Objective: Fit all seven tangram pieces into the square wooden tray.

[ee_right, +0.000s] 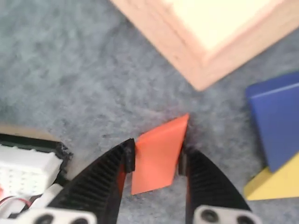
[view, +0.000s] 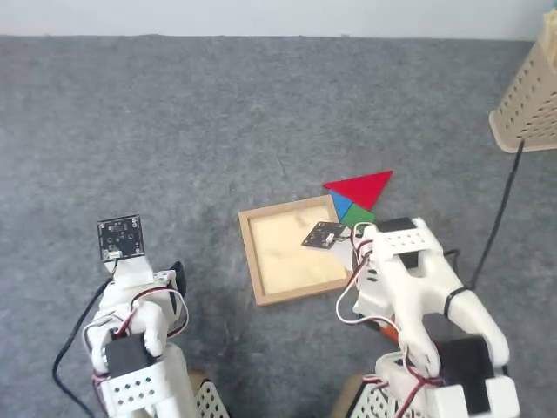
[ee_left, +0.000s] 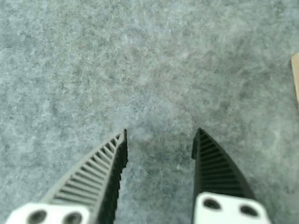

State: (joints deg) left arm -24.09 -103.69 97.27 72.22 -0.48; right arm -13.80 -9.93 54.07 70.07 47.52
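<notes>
The tray (view: 251,261) looks empty, so I judge almost all the work is left. The right pincer (ee_right: 157,148) grasps the orange piece (ee_right: 156,163) just beside the tray's corner. The red piece (view: 361,185) and blue piece (view: 341,204) lie near the tray. The left pincer (ee_left: 159,140) is released, well apart from the tray.

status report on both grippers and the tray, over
Right gripper shut on orange parallelogram piece, beside square wooden tray corner. Left gripper open over grey carpet. Nothing between piece and tray.
</notes>
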